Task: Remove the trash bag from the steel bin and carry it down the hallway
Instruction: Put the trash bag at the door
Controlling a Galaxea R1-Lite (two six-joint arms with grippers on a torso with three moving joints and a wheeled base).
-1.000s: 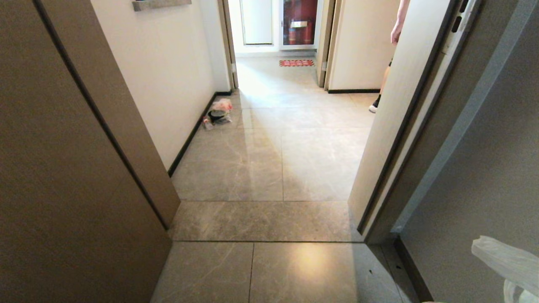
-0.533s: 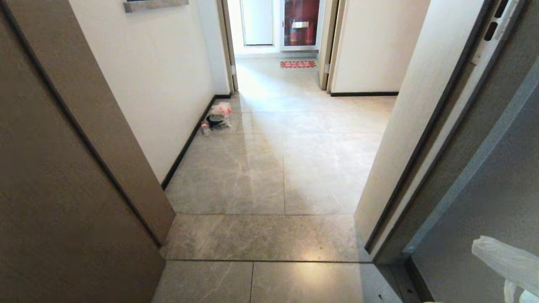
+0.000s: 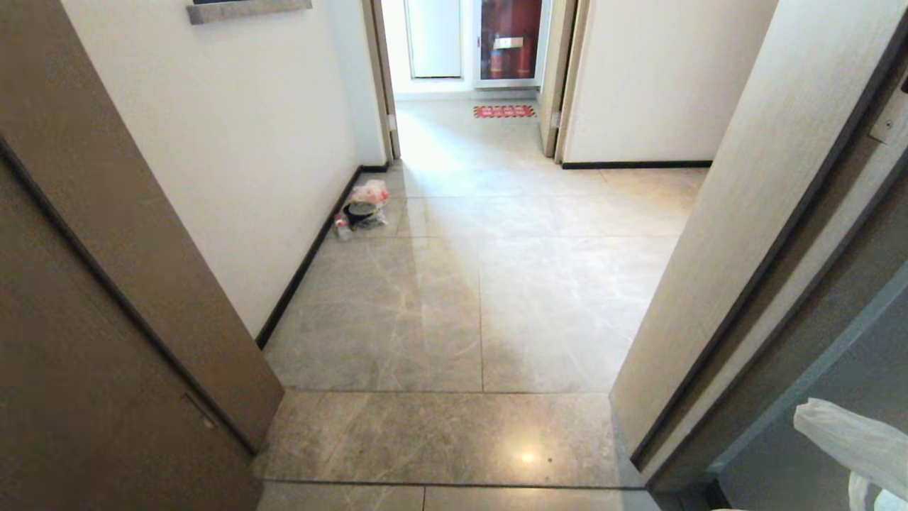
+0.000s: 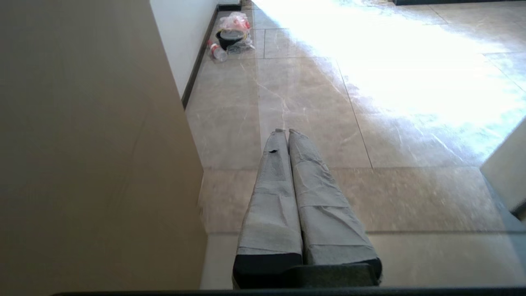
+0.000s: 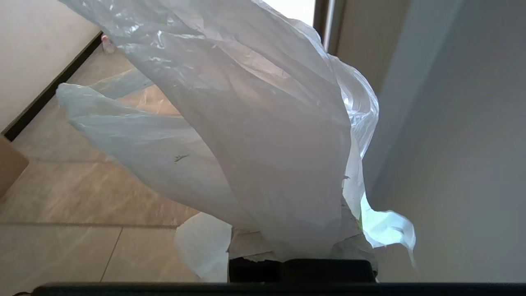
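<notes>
Over the right pincer (image 5: 302,257), seemingly clamped on it, drapes the trash bag (image 5: 254,123).

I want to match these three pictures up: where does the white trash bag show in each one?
Head view: the trash bag peeks in at the lower right corner.
Left wrist view: not in it.
Right wrist view: it fills the middle, clamped in the right gripper.
Shared landmark: black baseboard.

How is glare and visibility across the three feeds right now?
Head view: a small ceiling-light glint on the hallway floor, otherwise unevenly lit. Left wrist view: sunlight washes out the far tiles beyond the left gripper. Right wrist view: the trash bag blocks most of the frame.
</notes>
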